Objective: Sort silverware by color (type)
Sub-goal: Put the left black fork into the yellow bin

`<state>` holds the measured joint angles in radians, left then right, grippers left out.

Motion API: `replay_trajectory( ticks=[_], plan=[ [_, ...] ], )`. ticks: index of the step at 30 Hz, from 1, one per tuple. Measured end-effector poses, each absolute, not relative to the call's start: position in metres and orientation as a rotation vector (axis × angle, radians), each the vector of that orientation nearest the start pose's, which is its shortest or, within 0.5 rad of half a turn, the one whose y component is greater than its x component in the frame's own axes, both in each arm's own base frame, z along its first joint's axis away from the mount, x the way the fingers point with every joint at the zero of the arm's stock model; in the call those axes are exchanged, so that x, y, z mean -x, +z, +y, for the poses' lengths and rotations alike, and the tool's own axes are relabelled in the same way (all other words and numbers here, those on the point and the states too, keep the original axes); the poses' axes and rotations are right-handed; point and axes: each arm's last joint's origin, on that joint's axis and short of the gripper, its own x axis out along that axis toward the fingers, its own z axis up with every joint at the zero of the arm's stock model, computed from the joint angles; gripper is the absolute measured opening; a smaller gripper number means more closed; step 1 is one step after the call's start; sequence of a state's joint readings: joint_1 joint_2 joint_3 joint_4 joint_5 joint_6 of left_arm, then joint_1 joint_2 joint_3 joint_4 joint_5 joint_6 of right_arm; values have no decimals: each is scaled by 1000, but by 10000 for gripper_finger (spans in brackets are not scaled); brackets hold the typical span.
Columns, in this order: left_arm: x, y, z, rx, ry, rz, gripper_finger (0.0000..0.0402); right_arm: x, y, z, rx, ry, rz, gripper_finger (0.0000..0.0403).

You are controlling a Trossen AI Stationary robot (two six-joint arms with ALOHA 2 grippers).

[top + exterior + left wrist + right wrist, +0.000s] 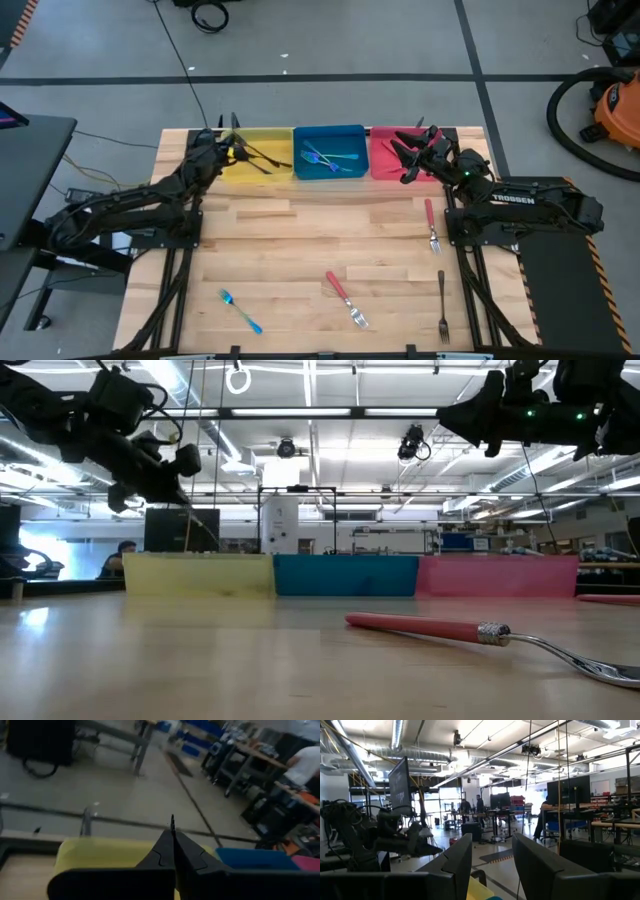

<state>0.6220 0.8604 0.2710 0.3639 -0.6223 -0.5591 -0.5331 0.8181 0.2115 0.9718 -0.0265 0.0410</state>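
From above, four forks lie loose at lower frame: blue fork [240,311], red fork [345,298], pink fork [431,225], dark fork [442,305]. Left gripper [232,146], fingers pressed together, over the yellow bin [250,170]; right gripper [405,160], fingers spread, over the pink bin [380,160]. The low view hides bin contents

Two black jointed arms [130,205] (white TROSSEN lettering on the right one).
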Motion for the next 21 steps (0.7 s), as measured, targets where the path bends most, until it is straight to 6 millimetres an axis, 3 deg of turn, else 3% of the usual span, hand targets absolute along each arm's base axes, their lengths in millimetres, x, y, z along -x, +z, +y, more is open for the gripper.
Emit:
replay_trajectory(
  ticks=[21],
  plan=[
    [-142, 154, 135, 647, 1386, 7, 7, -141, 246, -82, 125, -499, -420, 149]
  ],
)
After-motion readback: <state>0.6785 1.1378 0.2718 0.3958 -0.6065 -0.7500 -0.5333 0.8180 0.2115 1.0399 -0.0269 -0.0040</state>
